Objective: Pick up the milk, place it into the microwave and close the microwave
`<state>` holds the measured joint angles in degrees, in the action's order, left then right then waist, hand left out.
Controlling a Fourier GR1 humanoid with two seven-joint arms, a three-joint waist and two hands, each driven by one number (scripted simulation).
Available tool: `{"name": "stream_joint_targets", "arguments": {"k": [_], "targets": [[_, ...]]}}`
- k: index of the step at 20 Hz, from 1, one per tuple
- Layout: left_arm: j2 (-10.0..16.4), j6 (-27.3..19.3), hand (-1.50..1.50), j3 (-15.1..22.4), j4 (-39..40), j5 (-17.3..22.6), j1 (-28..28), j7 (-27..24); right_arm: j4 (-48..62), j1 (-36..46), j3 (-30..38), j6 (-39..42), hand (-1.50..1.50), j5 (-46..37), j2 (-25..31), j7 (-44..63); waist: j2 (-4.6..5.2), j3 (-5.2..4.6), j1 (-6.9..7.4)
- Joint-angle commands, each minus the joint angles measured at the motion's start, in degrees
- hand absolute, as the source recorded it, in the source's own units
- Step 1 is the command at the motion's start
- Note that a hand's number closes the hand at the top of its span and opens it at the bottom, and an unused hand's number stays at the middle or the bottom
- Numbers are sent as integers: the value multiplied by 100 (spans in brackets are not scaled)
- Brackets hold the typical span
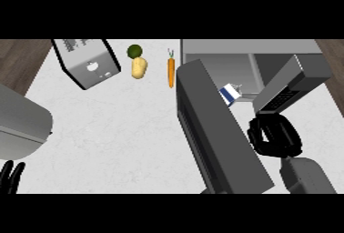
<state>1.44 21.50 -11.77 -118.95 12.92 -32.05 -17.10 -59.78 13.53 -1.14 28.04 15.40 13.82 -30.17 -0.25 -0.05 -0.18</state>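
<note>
The milk carton [230, 93], white with a blue side, stands inside the microwave [269, 59] near its opening. The microwave's dark door [218, 132] hangs open, swung toward me across the counter. My right hand [274, 135] is just outside the opening, right of the door and below the control panel [282, 98], its fingers curled and holding nothing. It sits apart from the milk. Only the fingertips of my left hand [11, 176] show at the lower left edge, pointing up.
A toaster [86, 63] lies at the back left. A green lime [135, 50], a yellowish potato [138, 68] and a carrot [170, 70] lie at the back middle. A grey pot [20, 123] fills the left edge.
</note>
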Motion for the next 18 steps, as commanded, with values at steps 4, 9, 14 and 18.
{"name": "stream_joint_targets", "arguments": {"k": [4,9,14,18], "targets": [[15,206,-150,-251,-206,189,-156,145,-1581,-197,-37,-502,150,534,-350,1555,11,2,32],[250,363,-150,-804,276,498,175,96,-1846,183,-166,-1107,150,171,-725,1664,21,3,52],[54,486,-150,-811,96,400,-47,87,-1254,632,-102,-1680,150,-493,-915,1319,27,5,87],[123,619,-150,-907,-72,538,-185,149,-367,1272,-70,-2480,150,-1106,-1155,1171,39,7,150]]}}
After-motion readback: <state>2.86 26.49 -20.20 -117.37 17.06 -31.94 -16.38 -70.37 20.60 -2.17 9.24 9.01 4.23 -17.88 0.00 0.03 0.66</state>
